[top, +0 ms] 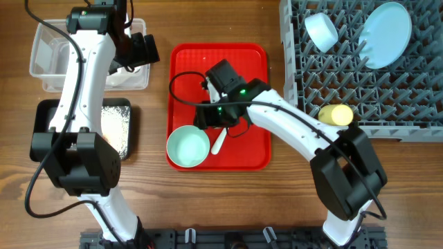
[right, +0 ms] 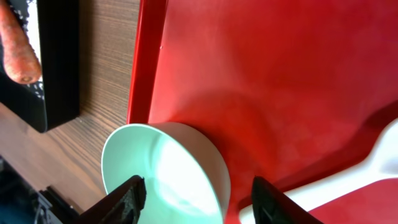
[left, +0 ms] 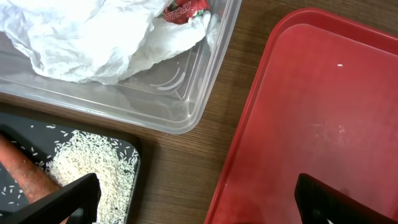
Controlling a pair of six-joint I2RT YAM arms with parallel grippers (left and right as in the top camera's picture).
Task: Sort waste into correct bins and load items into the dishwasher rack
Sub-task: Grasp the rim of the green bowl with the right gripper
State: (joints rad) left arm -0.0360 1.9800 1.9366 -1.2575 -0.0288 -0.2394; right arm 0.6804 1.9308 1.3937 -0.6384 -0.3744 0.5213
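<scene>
R gripper [right: 199, 198] sits low at pale-green bowl [top: 188, 146], jaws apart and astride its wall: one finger inside the rim, the other outside w/ a sliver of red showing btwn it and the wall, so not clamped. Bowl stands upright in near-left corner of red tray [top: 252, 62], white spoon [top: 219, 142] just beside it. L gripper [left: 199, 205] spread wide, empty, over tabletop btwn clear tub and red tray. Black tray holds rice [left: 93, 168] + carrot [left: 25, 174]. Clear tub [left: 186, 106] holds napkin [left: 93, 37] + wrapper [left: 185, 9]. Rack [top: 415, 104] holds plate [top: 385, 33], light-blue bowl [top: 321, 31], yellow cup [top: 336, 115].
</scene>
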